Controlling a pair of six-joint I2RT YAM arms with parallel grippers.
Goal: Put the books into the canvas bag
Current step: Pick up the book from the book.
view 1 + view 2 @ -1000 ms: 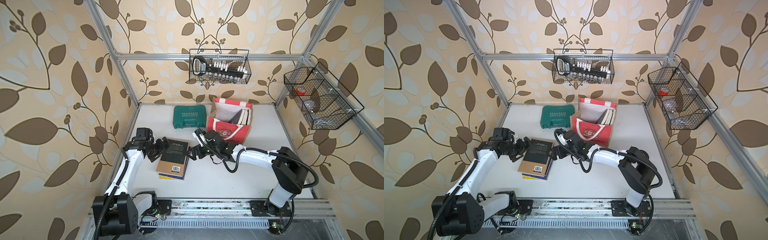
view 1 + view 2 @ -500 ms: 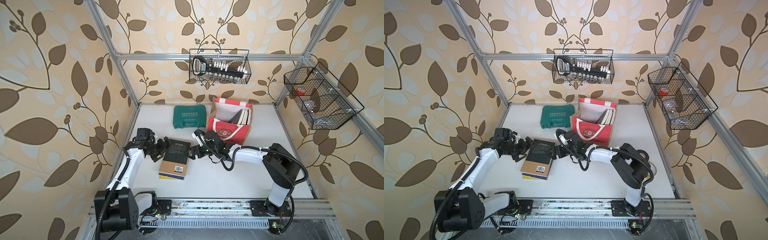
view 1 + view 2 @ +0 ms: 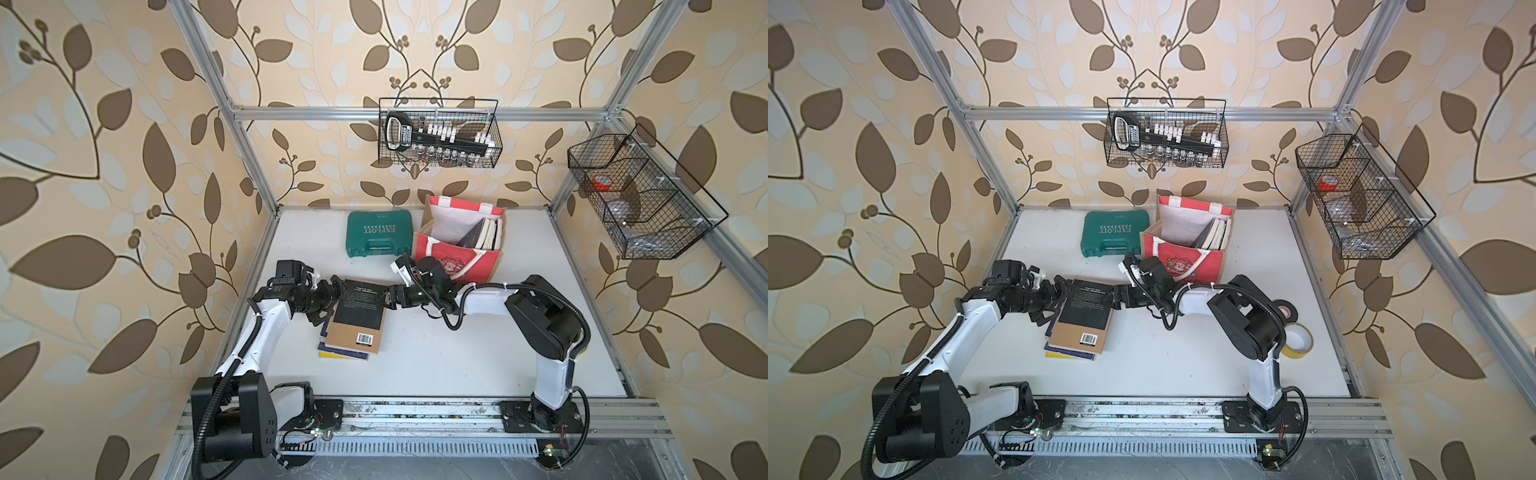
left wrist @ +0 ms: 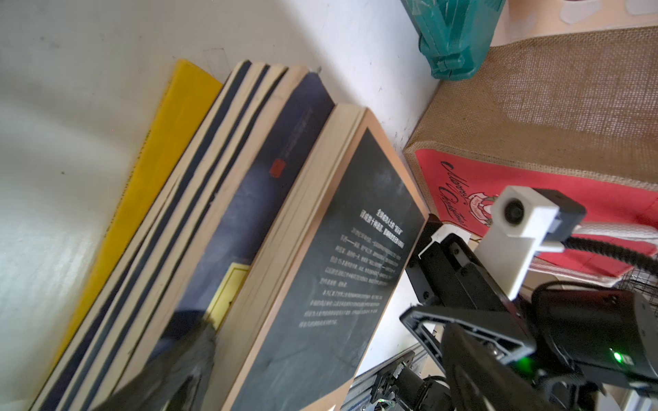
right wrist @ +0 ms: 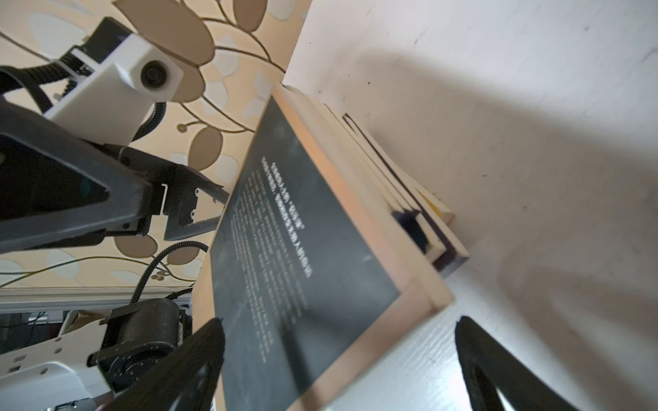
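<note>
Since a sec ago the right arm's elbow has folded in toward the canvas bag, and the left end effector has crept a bit closer to the stack of books.

Stack lies flat on the table, in front of the bag on the left arm's side. The top book is dark w/ a tan strip and a barcode, and there's a yellow book at the bottom.

The right end effector sits btw the bag and the stack, and the left one is on the stack's far side from the bag. Both are spread wide w/ nothing gripped. In the wrist views the top book's edge sits btw the fingers, can't tell if they touch it.

A few other books stand inside the bag. Green tool case is just beside the bag, left arm's side.
</note>
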